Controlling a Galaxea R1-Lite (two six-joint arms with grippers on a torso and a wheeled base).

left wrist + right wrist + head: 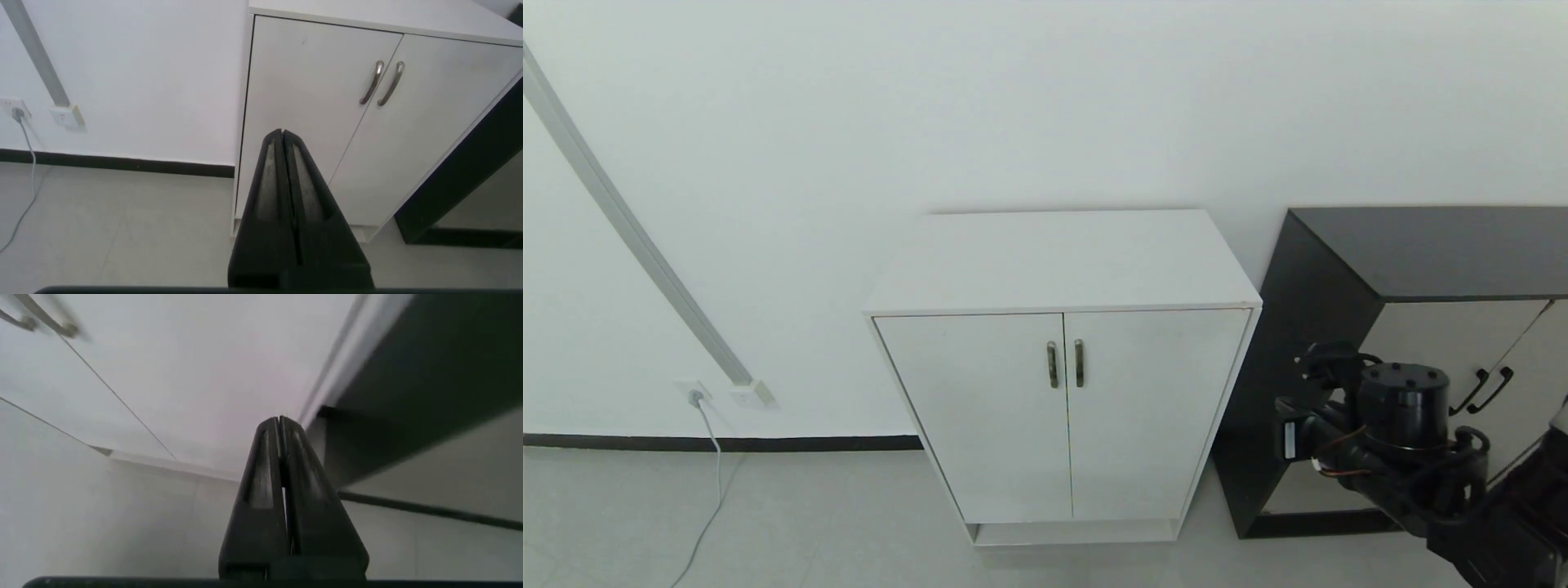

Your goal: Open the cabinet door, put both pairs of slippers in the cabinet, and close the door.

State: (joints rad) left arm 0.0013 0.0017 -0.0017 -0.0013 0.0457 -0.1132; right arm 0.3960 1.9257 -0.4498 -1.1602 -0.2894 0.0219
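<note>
I am seeing the white cabinet [980,408] standing upright against the wall, its long axis running vertically and its front facing my rig. Both doors, the left door [976,412] and the right door [1152,408], are sitting shut and flush. The two handles [1066,364] are slim bars running up and down, hanging side by side just either side of the centre seam.

The left gripper [283,135] is pointing at the left door [315,114], its fingers [268,175] clenched together with nothing between them. The cabinet is lying ahead of those fingertips, apart from them, with the handles [382,82] farther off than the door's near edge.

The right gripper [280,420] is also holding its fingers [261,478] pressed shut on nothing. Ahead of its tips I am looking at the cabinet's lower front, with the black cabinet [441,384] just beside it. The right arm [1405,416] is hanging in front of the black cabinet [1307,343].

A cable [715,474] is trailing from a wall socket [694,396] onto the floor [809,514].
</note>
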